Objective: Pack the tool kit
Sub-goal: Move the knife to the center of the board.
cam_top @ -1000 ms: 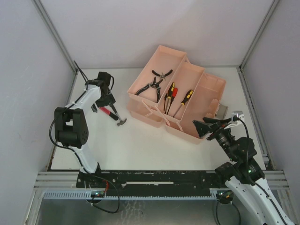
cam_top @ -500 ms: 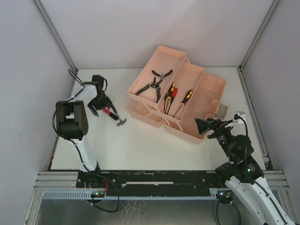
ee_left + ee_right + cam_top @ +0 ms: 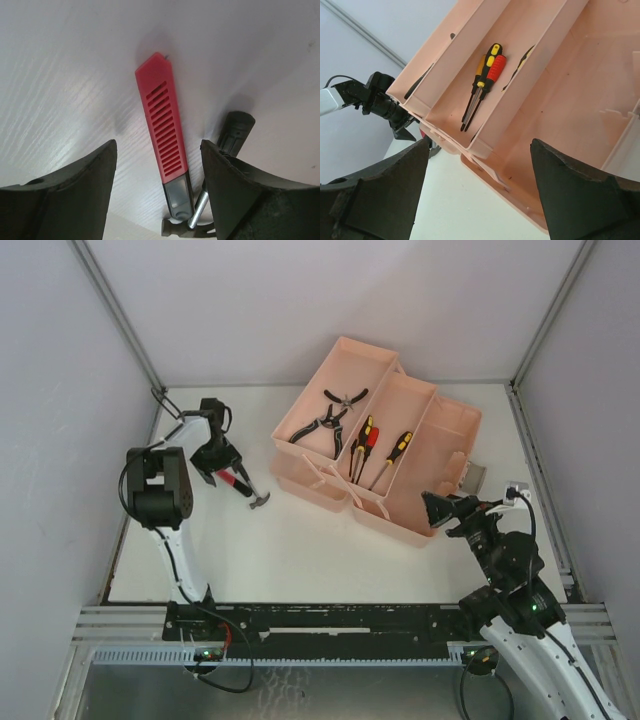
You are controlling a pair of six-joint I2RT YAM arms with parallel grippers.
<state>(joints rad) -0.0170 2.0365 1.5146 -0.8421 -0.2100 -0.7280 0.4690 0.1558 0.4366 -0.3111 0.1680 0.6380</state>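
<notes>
Covering most of the top view, the white table (image 3: 300, 560) carries a pink tool box (image 3: 455, 435) that stands open at the far right, its two trays spread out to the left of the deep base. The left arm reaches to the far left part of the table, and the left gripper (image 3: 215, 462) points down there with its fingers (image 3: 65, 200) wide apart. Between them, untouched, lies a red utility knife (image 3: 162, 132) flat on the table. Just beside the knife, on its right in the wrist view, lies a hammer (image 3: 234, 131) with a black grip; its metal head is near the knife's grey end. The right gripper (image 3: 440, 510) hangs just beside the near right corner of the tool box, jaws apart and holding nothing. Two pliers (image 3: 322, 423) are in the far left tray. Four screwdrivers (image 3: 487, 65) lie in the middle tray, three close together and one apart from them, partly hidden behind the tray wall in the right wrist view.
</notes>
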